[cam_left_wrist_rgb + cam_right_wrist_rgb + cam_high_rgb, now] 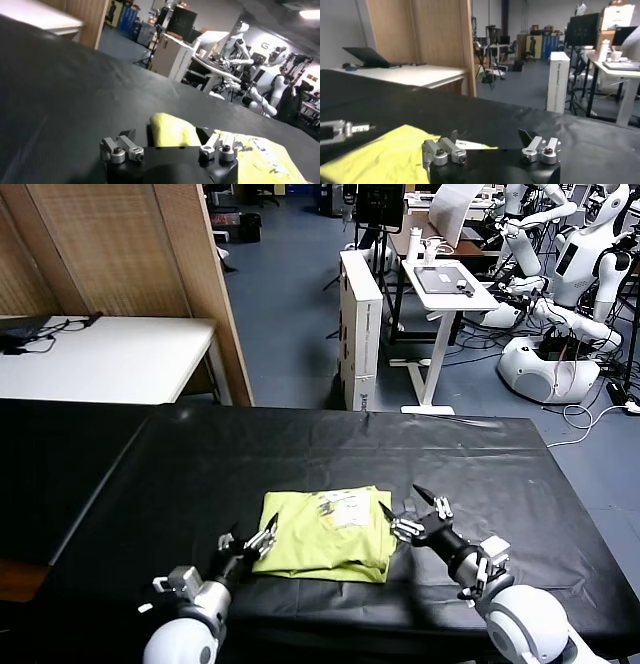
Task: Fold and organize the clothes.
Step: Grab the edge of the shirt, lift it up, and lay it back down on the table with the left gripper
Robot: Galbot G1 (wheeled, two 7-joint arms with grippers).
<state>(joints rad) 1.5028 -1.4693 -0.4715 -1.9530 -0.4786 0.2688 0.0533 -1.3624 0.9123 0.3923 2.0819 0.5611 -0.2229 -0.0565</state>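
Note:
The lime yellow-green T-shirt [325, 534] lies folded into a compact rectangle on the black table [300, 449], whitish print facing up near its far edge. My left gripper [250, 536] is open, low at the shirt's near left corner; in the left wrist view [166, 134] that shirt corner [172, 131] lies between the jaws, ahead of them. My right gripper [400, 499] is open at the shirt's right edge; in the right wrist view [488, 134] the shirt [390, 152] lies off to one side and the jaws hold nothing.
The table's front edge runs just below both grippers. A white table [100, 359] and a wooden partition [150, 254] stand back left. A tall cardboard box [360, 324], a white desk [445, 294] and white humanoid robots [560, 294] stand behind.

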